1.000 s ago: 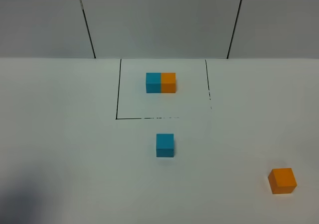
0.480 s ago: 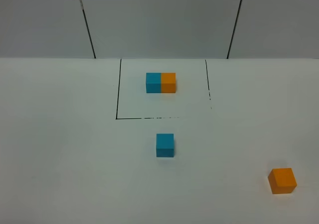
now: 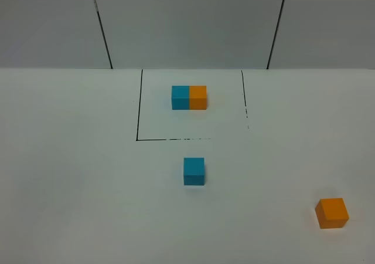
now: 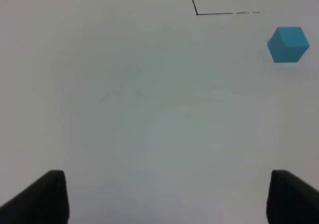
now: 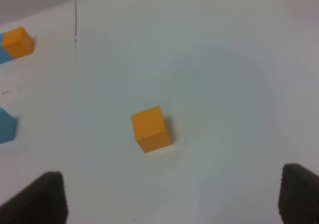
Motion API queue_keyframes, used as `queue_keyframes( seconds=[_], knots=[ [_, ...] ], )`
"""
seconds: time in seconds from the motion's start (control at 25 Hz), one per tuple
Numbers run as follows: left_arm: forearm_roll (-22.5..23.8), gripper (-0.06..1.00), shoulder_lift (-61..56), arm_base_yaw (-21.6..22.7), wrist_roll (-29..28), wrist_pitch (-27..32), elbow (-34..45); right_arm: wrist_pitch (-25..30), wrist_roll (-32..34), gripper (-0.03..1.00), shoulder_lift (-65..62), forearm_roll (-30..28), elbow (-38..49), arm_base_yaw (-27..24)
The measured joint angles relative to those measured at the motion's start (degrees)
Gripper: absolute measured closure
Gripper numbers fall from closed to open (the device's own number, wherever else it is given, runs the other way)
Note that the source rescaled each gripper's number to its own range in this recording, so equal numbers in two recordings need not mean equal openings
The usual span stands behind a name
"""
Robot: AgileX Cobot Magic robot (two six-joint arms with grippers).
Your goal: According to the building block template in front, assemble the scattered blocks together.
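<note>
2 loose cubes sit on the white table (image 3: pixel 76 176), well apart from each other. The left gripper (image 4: pixel 167 199) has its jaws spread wide with nothing between them; only its 2 black fingertips (image 4: pixel 42 196) show. The blue cube (image 4: pixel 288 44) lies well ahead of these jaws and off toward the right arm's side, outside the line of the gap. The right gripper (image 5: pixel 172 199) also stands wide apart and grips nothing. The orange cube (image 5: pixel 151 129) rests ahead of its jaws, close to the line of the gap, touching neither finger. The template (image 3: pixel 189 97), 1 blue and 1 orange half joined, stands farther ahead of both grippers, beyond the blue cube, inside the black-lined square (image 3: pixel 139 105). Its blue half is on the left arm's side.
</note>
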Motion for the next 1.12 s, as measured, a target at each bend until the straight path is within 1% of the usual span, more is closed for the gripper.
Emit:
queue_keyframes(
  seconds=[0.24, 0.48, 1.12],
  knots=[
    [0.2, 0.26, -2.0, -1.5, 0.0, 0.9, 0.9, 0.0, 0.0, 0.26, 0.0, 0.0, 0.0, 0.0],
    [0.2, 0.26, -6.7, -2.0, -0.1, 1.3, 1.0, 0.0, 0.0, 0.26, 0.0, 0.0, 0.0, 0.0],
    [0.2, 0.26, -7.1, -2.3, -0.3, 1.4, 1.3, 0.0, 0.0, 0.26, 0.0, 0.0, 0.0, 0.0]
  ],
)
